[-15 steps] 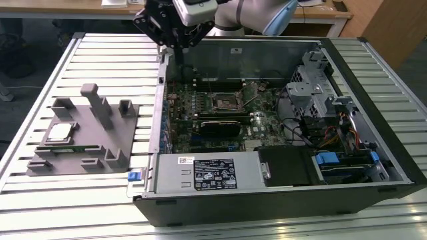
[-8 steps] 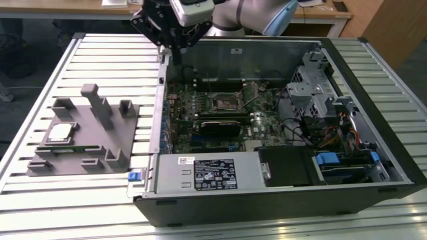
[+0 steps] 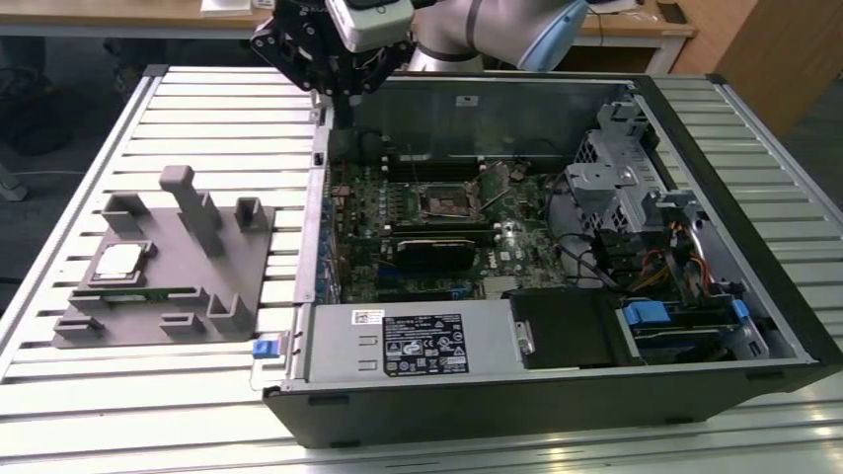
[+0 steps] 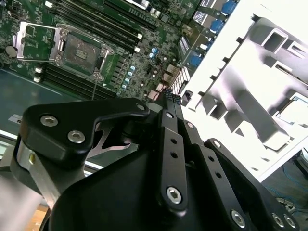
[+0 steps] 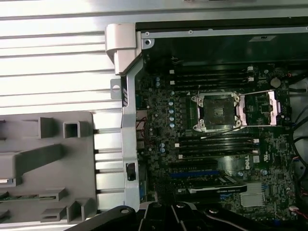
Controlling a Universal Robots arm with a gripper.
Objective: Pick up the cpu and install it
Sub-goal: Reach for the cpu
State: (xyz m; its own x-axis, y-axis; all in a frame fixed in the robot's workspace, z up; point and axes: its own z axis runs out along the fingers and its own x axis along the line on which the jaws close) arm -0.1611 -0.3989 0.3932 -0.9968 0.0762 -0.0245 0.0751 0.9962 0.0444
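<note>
- Over the case's (image 3: 527, 109) far wall hangs your hand (image 3: 340, 97); open or closed, you cannot tell.
- Your cpu (image 3: 118, 261) lies in the grey fixture (image 3: 178, 286), near the worktop's (image 3: 197, 109) edge at the exterior view's left.
- Likely risk: a tilted grip seats it crooked, bending socket (image 3: 445, 200) pins.

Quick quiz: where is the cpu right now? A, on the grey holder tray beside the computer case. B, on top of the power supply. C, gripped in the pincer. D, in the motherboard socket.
A: the cpu lies flat on the grey tray at the exterior view's left of the case, and the socket stands open without a chip.
</note>
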